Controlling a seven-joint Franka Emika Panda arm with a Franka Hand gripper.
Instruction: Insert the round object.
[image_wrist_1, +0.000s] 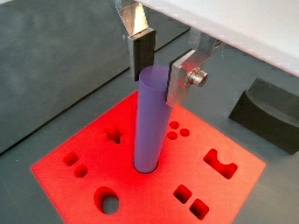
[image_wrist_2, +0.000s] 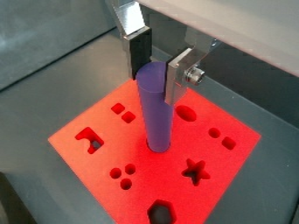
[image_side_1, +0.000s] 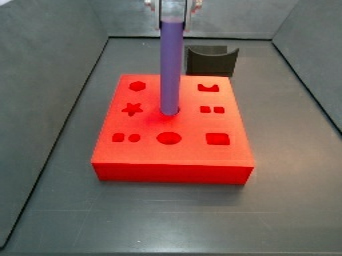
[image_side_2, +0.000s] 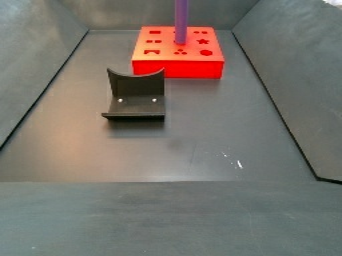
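The purple rod (image_wrist_1: 149, 122) stands upright with its lower end in a round hole near the middle of the red block (image_side_1: 174, 160), rising well above the block's top face in both side views (image_side_2: 181, 15). The gripper (image_wrist_2: 159, 68) sits at the rod's upper end, its flat silver fingers (image_wrist_1: 186, 74) with dark pads set on opposite sides of the rod top and closed against it, so it holds the rod. The block's top carries cut-outs of several shapes: a star (image_side_1: 132, 109) at about 9 o'clock from the rod, an oval (image_side_1: 168, 138) at 6 o'clock, and square openings (image_side_1: 214, 111) toward 3 o'clock. Behind the block, at roughly 1 o'clock in a side view, stands the dark fixture (image_side_1: 211, 60), apart from the block; it lies nearer the camera on the grey floor (image_side_2: 201, 140) in a side view (image_side_2: 134, 96).
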